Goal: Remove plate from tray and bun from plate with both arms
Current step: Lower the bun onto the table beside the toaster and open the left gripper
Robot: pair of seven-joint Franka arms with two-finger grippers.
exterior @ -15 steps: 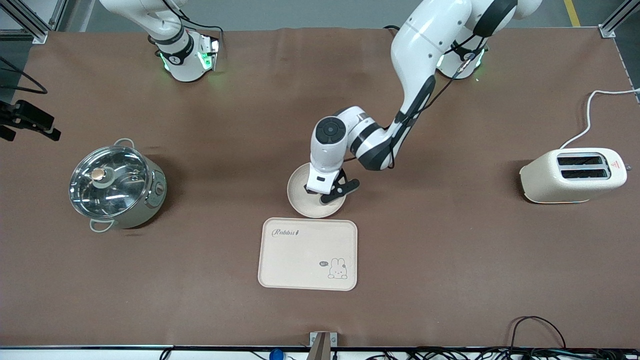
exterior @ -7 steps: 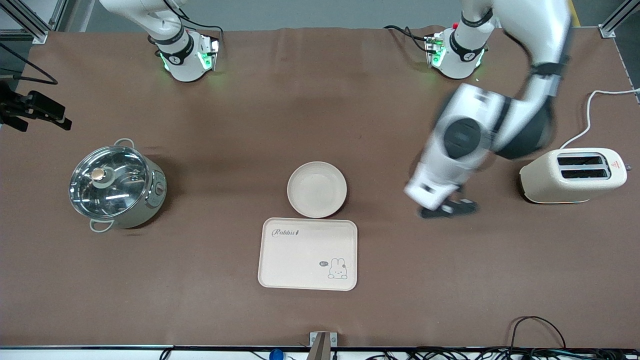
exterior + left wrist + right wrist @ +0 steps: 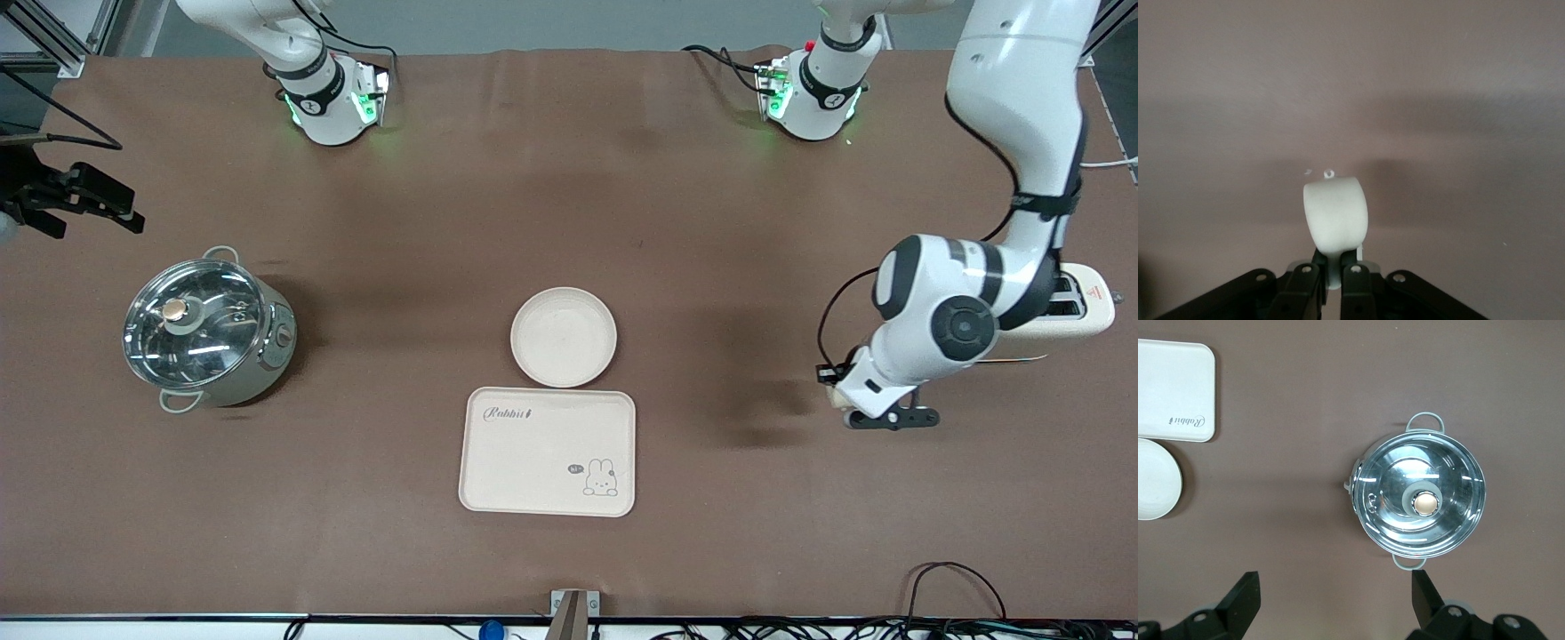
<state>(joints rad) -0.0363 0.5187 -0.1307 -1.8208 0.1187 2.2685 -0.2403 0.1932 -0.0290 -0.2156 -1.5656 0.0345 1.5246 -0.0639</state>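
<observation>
**Bun carried to bare desk, release pending**

The plate (image 3: pixel 564 337) lay empty on the desk (image 3: pixel 569 178), off the tray (image 3: pixel 548 452) and just beside the tray's edge that is farther from the front camera. The left claw (image 3: pixel 876 416) hung low over bare desk toward the left arm's end, near the toaster (image 3: pixel 1080 311). In the left wrist view the fingers (image 3: pixel 1302 287) were pinched on the bun (image 3: pixel 1335 213), which stuck out past the tips with brown desk below it. The right claw (image 3: pixel 1331 600) waited spread wide, holding nothing, high over the lidded pot (image 3: pixel 206 329).

Judgement: the step in hand was setting the bun down. The bun had not yet touched the surface. Good practice would be to lower until the bun rests on the desk, part the fingers fully, then lift straight up so the soft lump neither sticks nor rolls. The spot should stay clear of the toaster.
</observation>
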